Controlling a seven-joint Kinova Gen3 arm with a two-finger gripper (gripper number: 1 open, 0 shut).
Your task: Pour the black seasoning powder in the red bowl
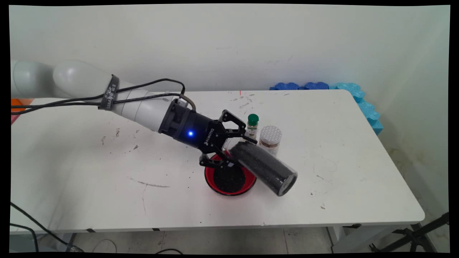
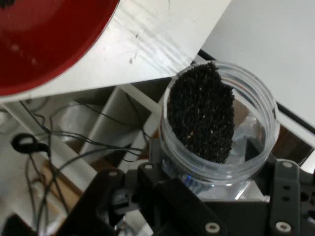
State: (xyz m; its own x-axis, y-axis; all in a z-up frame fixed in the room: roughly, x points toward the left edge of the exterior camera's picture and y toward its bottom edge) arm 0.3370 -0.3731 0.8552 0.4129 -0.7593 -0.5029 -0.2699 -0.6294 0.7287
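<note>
Gripper (image 1: 235, 148) clamps a clear plastic jar (image 1: 265, 167) of black grains, tilted, mouth toward the hand. Round red bowl (image 1: 230, 179) of grains sits directly beneath; two small spice jars (image 1: 263, 132) just behind.

jar (image 1: 265, 166) in pincer (image 1: 229, 150) over bowl (image 1: 229, 179); two shakers (image 1: 270, 139) behind

Three jars show: one clear plastic jar of black grains (image 1: 265, 168) clamped in the black two-finger pincer (image 1: 233, 148), one small green-capped bottle (image 1: 252, 126) and one white-lidded jar of probably brown spice (image 1: 270, 139) just beyond it. One red bowl (image 1: 229, 181) sits beneath.
</note>
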